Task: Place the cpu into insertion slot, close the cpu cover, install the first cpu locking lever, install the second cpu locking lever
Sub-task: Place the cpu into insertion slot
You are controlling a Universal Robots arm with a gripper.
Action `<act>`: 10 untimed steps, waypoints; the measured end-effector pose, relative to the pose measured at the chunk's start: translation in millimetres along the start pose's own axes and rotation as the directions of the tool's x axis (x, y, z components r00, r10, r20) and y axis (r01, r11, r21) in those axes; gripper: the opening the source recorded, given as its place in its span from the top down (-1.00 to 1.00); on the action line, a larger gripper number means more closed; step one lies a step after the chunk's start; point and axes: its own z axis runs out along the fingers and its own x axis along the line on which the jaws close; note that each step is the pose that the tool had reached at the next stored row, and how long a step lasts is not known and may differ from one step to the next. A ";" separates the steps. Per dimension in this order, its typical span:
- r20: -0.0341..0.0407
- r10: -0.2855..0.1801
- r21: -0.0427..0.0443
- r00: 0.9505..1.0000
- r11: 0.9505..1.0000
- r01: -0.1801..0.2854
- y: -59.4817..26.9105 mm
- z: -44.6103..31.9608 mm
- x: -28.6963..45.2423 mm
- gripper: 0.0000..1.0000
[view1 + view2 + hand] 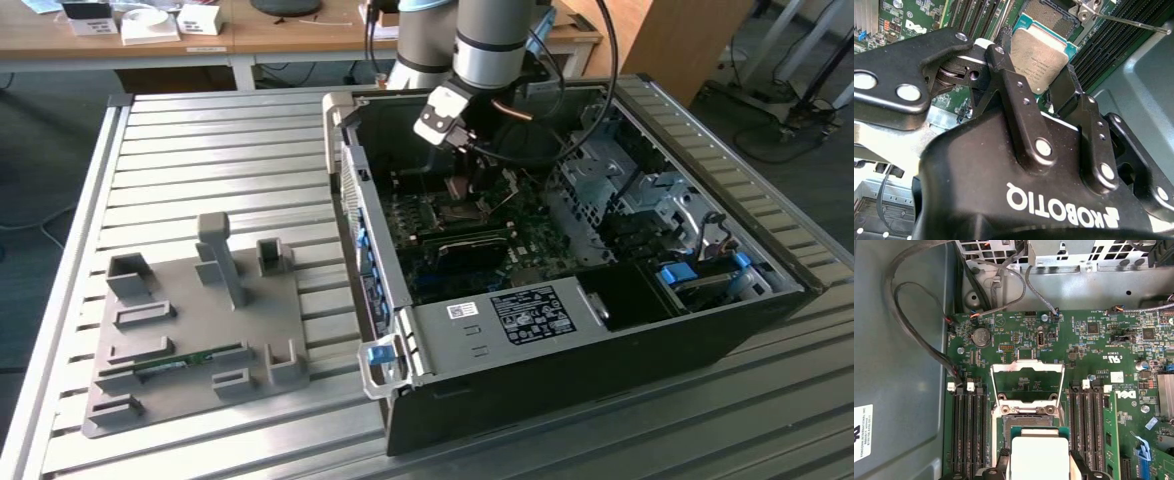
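Observation:
My gripper (pixel 1039 466) is shut on the cpu (pixel 1038 454), a small square chip with a silvery top and green edge, pinched between two black fingers (pixel 1003 464). It hangs just above and partly over the insertion slot (pixel 1026 412), whose dark centre shows beyond the chip (pixel 1051 17). The cpu cover (pixel 1027 382), a thin silvery frame, stands swung open on the far side of the slot. In the second wrist view the cpu (pixel 1036 55) sits in the gripper (pixel 1035 75), and a thin metal locking lever (pixel 1126 22) is raised beside the slot. In the exterior view the gripper (pixel 467 178) is inside the open computer case (pixel 561 330).
Long black memory slots (pixel 968 430) flank the socket on both sides, with a green module (pixel 1110 435) in one. Grey cables (pixel 914 325) loop along the case wall. A grey fixture plate (pixel 187 320) with a memory stick lies on the slatted table at the exterior view's left.

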 end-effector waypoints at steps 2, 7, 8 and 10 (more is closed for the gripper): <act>0.000 0.000 0.000 1.000 1.000 0.000 -0.1 1.5 0.0 -0.08; 0.000 0.000 0.000 1.000 1.000 0.000 -0.6 5.4 0.4 -0.08; 0.000 0.000 0.000 1.000 1.000 0.000 -0.7 5.7 0.9 -0.08; 0.000 0.000 0.000 1.000 1.000 0.000 -0.8 6.4 2.6 -0.08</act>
